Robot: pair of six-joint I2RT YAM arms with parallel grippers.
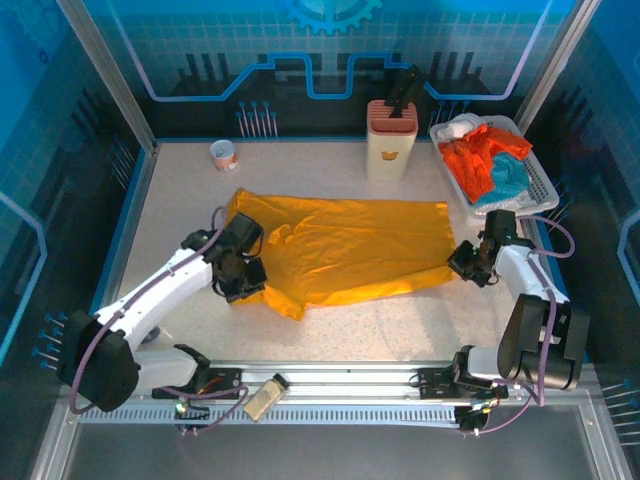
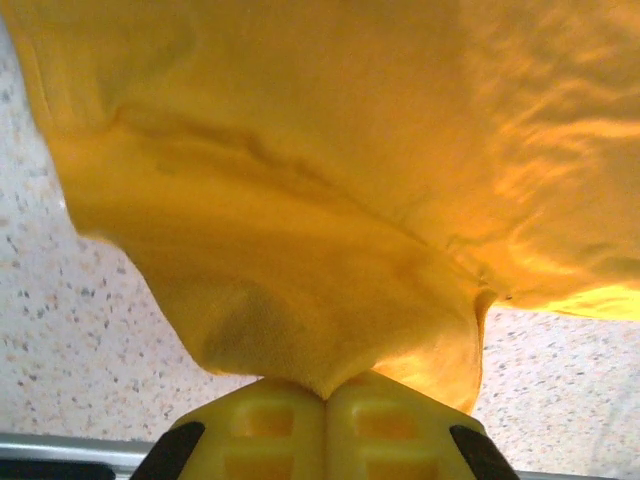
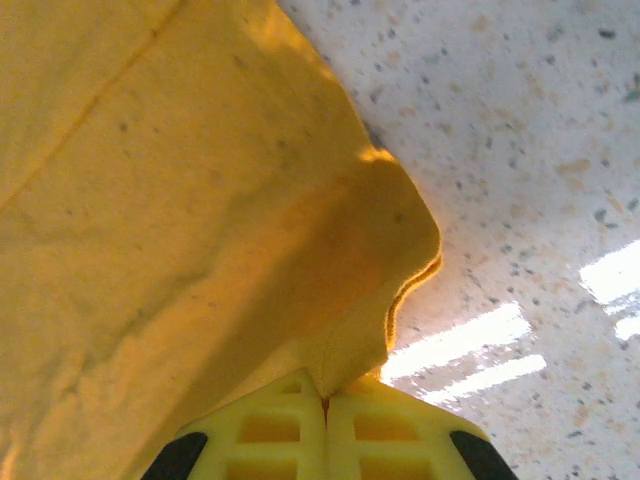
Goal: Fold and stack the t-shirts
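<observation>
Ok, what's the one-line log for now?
left gripper: shut on yellow t-shirt | right gripper: shut on yellow t-shirt | state: spread on table

Robot lab enclosure, blue circuit-print walls (image 1: 200,50), aluminium frame (image 1: 108,75)

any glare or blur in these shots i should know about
Right wrist: bright white glare streaks on the speckled table beside the yellow t-shirt. Left wrist: the shirt's upper right is soft and washed out, close to the lens. Top external: evenly lit and sharp, no strong glare.
</observation>
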